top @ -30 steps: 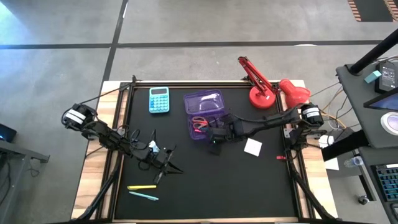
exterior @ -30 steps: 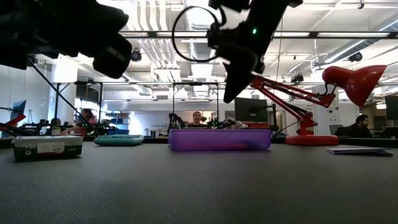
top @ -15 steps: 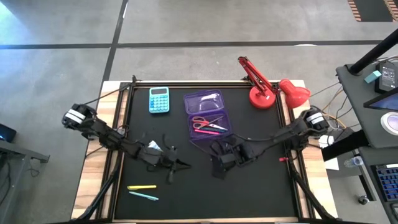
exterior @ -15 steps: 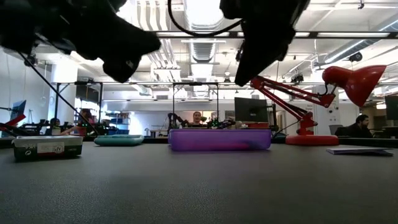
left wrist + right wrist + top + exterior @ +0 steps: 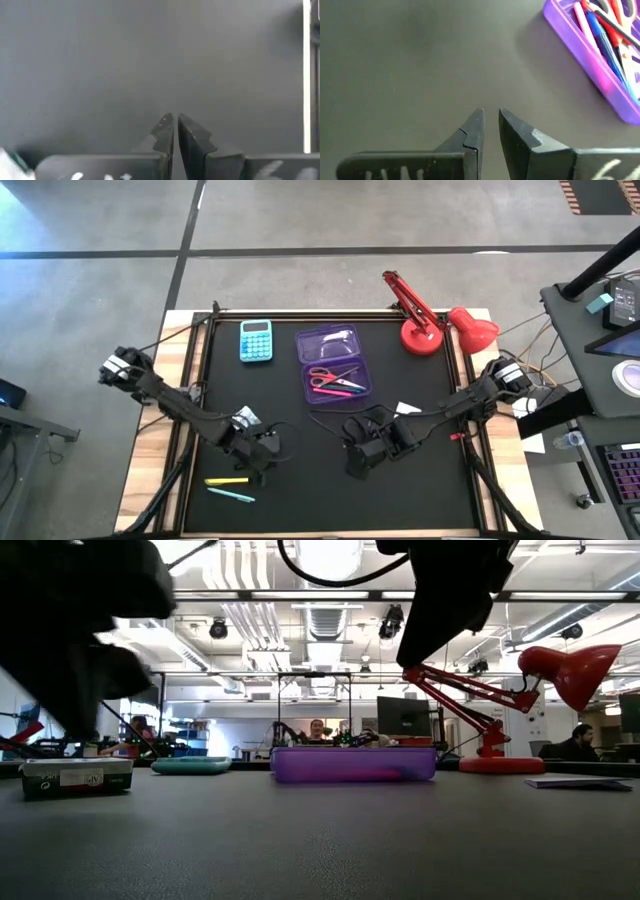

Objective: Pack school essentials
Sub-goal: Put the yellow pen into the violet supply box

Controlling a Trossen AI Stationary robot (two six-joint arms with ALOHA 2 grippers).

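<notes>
**Black worktop, both pincers low and empty**

Black matting covers the worktop, and we order what sits on it from largest to smallest. At two o'clock stands the red desk lamp, its arm slanting toward twelve. Near the centre, toward twelve o'clock, lies the purple case, open; in it we see the red-handled scissors and a pink pen with other pens beside it. At eleven o'clock rests the light-blue calculator.

Our left pincer hovers at about seven o'clock, fingers pressed nearly together with only a slit between them, nothing held. Our right pincer hangs at about five o'clock of the case, fingers likewise close with a narrow gap, empty, over bare matting.

Just beside the right arm, at four o'clock, a corner of the small white square shows. At seven o'clock, near the front edge, lie the yellow pen and, just below it, the teal pen. In the low view a green-and-white packet sits at the far left.
</notes>
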